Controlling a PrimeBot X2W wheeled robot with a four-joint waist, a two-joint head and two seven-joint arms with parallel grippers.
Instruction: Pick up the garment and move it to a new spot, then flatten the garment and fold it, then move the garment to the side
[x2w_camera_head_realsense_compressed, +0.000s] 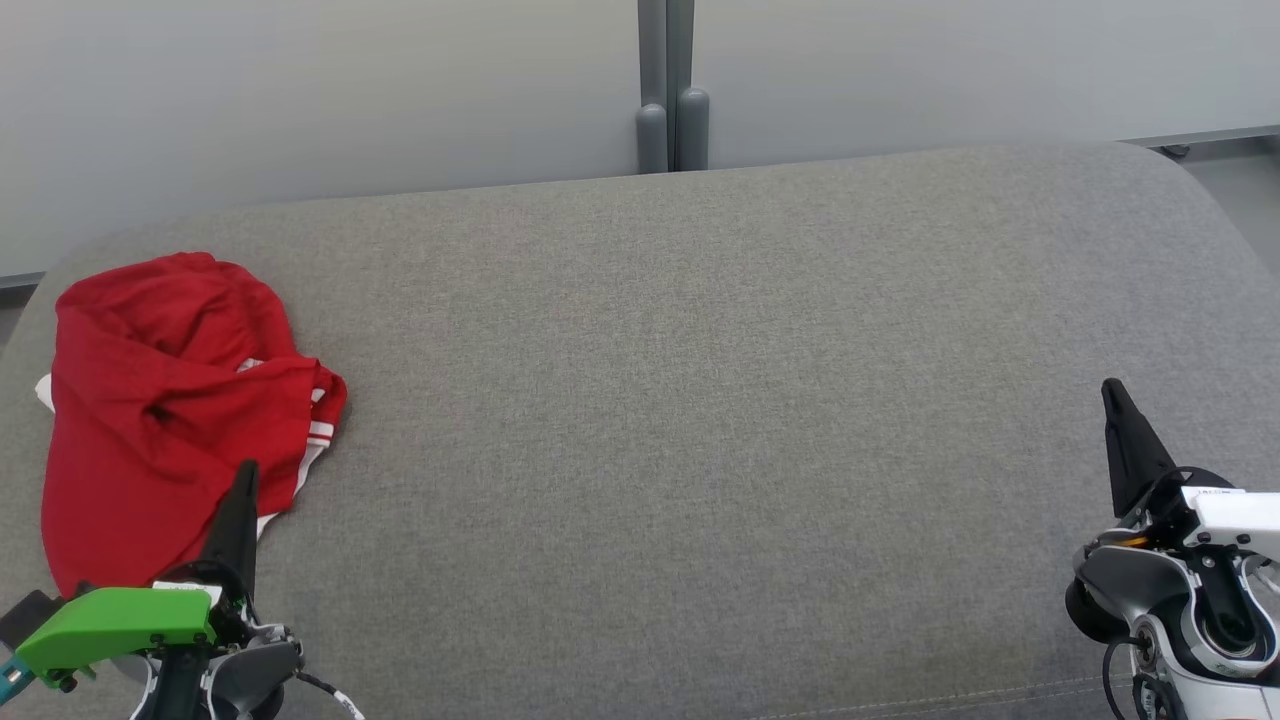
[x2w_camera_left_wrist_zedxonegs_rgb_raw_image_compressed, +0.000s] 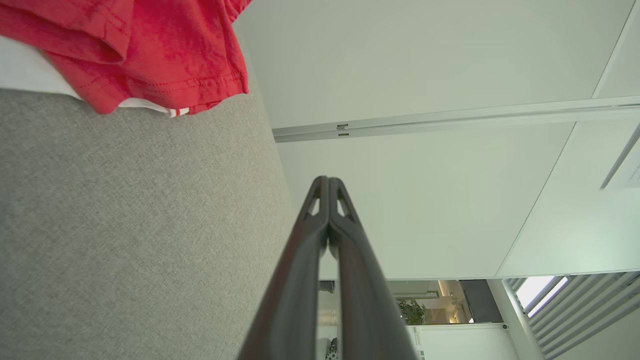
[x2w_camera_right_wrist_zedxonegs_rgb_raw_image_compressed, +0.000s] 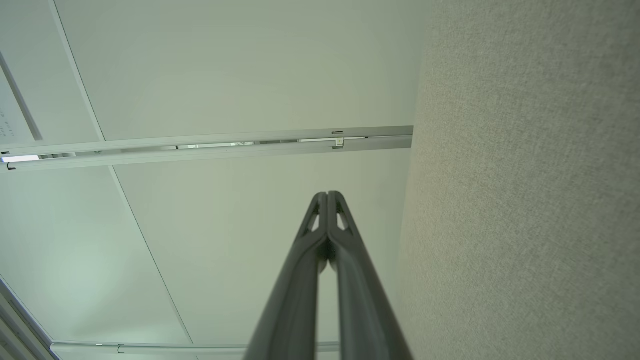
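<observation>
One garment (x2w_camera_head_realsense_compressed: 170, 400) (crumpled) by left edge, grey surface (x2w_camera_head_realsense_compressed: 700, 400) stretching right

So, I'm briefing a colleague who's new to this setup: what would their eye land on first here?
The crumpled red garment with white trim, bunched at the left end of the grey fabric surface, stands out first. Next come the two shut grippers: the left gripper at the lower left, just before the garment's near edge, and the right gripper at the lower right over bare fabric.
</observation>
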